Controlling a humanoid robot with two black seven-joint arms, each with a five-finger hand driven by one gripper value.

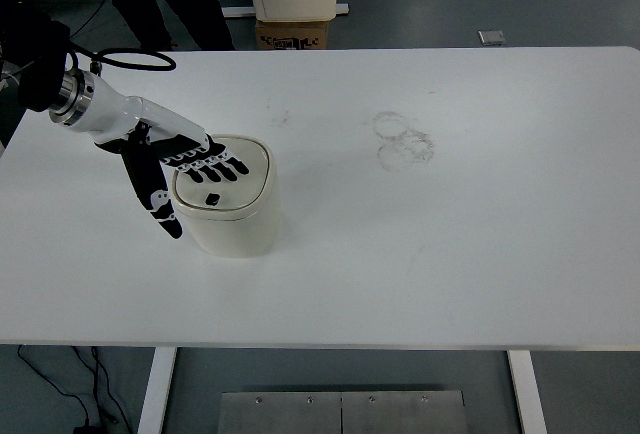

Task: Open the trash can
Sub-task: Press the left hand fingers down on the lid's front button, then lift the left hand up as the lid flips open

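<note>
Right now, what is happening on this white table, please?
A humanoid robot's left hand reaches in from the left side and lies over the lid of a cream trash can that stands on the white table. The fingers are spread across the lid, above a small dark button, and the thumb hangs down beside the can's left wall. The lid looks closed. The right arm is not in view. Some faint ring marks show on the table to the right.
</note>
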